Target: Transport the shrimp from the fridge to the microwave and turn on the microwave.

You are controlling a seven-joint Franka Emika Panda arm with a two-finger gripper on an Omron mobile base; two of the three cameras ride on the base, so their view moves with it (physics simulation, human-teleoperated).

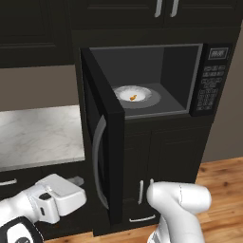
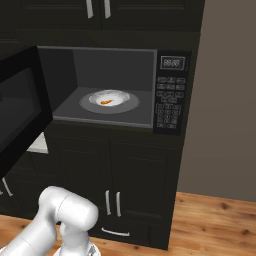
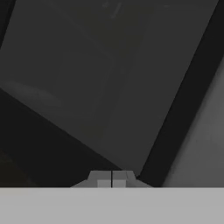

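Observation:
The black microwave (image 1: 211, 80) (image 2: 170, 95) stands open, its door (image 1: 102, 142) (image 2: 20, 110) swung out toward me. The tiny orange shrimp (image 1: 133, 97) (image 2: 105, 102) lies in the white bowl (image 1: 147, 99) (image 2: 127, 102) inside. My gripper (image 1: 76, 181) (image 3: 112, 181) is low at the left, shut with nothing in it. It points at the outer face of the door (image 3: 109, 87), just left of the curved silver handle (image 1: 96, 156). The fridge is out of view.
A marble counter (image 1: 38, 133) runs left of the microwave column. Dark cabinets with silver handles (image 2: 112, 202) sit below and above it. Wooden floor (image 2: 215, 220) and a beige wall (image 2: 225, 100) lie to the right. My white arm (image 1: 178, 199) rises in front.

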